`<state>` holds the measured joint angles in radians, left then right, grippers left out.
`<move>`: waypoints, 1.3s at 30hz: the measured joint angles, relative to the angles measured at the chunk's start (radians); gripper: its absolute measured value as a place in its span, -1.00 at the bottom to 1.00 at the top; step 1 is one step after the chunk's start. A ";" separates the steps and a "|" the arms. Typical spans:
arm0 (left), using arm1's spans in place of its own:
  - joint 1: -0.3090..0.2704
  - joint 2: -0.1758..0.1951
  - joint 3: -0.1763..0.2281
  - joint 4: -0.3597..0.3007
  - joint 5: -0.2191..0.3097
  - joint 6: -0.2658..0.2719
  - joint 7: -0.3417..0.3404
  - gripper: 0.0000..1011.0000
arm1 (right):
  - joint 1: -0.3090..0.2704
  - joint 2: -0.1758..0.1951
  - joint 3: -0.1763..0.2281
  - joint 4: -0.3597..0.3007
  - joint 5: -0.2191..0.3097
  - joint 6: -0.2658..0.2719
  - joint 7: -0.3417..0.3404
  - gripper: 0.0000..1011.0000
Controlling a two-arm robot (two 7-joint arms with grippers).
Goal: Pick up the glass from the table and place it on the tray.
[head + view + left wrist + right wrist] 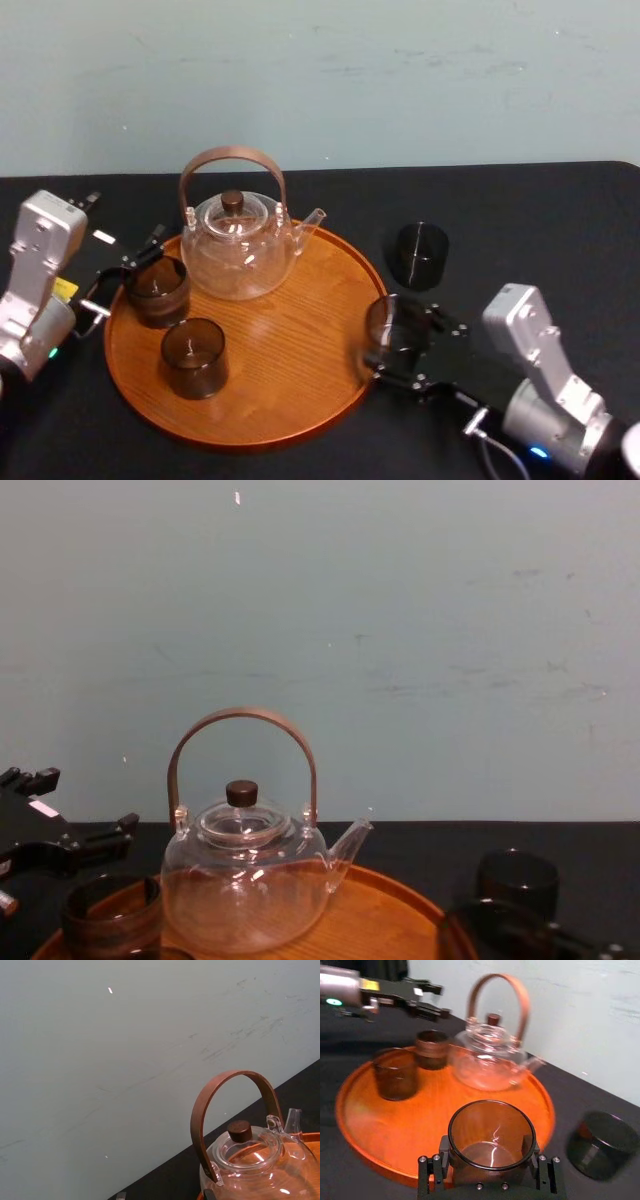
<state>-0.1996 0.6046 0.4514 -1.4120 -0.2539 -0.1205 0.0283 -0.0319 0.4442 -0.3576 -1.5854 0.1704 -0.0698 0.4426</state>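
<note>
The right pincer (398, 342) is clamped on the glass (388, 325), one finger on each side of its wall, as the right wrist view shows (491, 1160). The glass (491, 1132) stands upright and empty in that grip. It is to the right of the teapot (237, 250) and nearer the robot, at the right rim of the tray (290, 330), partly over the wood and partly over the black counter (520, 210). Whether its base touches the rim or hangs just above it cannot be told.

The teapot, clear with an arched brown handle and a dark knob on its lid, sits on the far part of the tray with its spout to the right. Left of the teapot, just beside it on the tray, is the rear glass (157, 290). The front glass (193, 357) is also on the tray, nearer the robot than the teapot and a little to its left. The outer glass (418, 255) stands on the counter to the right of the teapot, off the tray and near its rim.

The left pincer (135, 258) is left of the teapot, just beyond the rear glass, with its jaws apart and nothing held; the right wrist view shows it spread above and behind that glass (440, 999).
</note>
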 joint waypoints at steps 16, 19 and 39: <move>0.000 0.000 0.000 0.000 0.000 0.000 0.000 0.98 | 0.083 -0.054 -0.131 0.019 -0.044 0.017 0.036 0.79; 0.000 0.000 0.000 0.000 0.000 0.000 0.000 0.98 | 0.102 -0.069 -0.148 0.039 -0.046 0.021 0.039 0.79; 0.000 0.000 0.000 0.000 0.000 0.000 0.000 0.98 | 0.198 -0.143 -0.217 0.180 -0.057 0.019 0.051 0.79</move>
<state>-0.1996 0.6047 0.4514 -1.4119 -0.2539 -0.1205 0.0283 0.1665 0.3009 -0.5749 -1.4051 0.1137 -0.0509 0.4940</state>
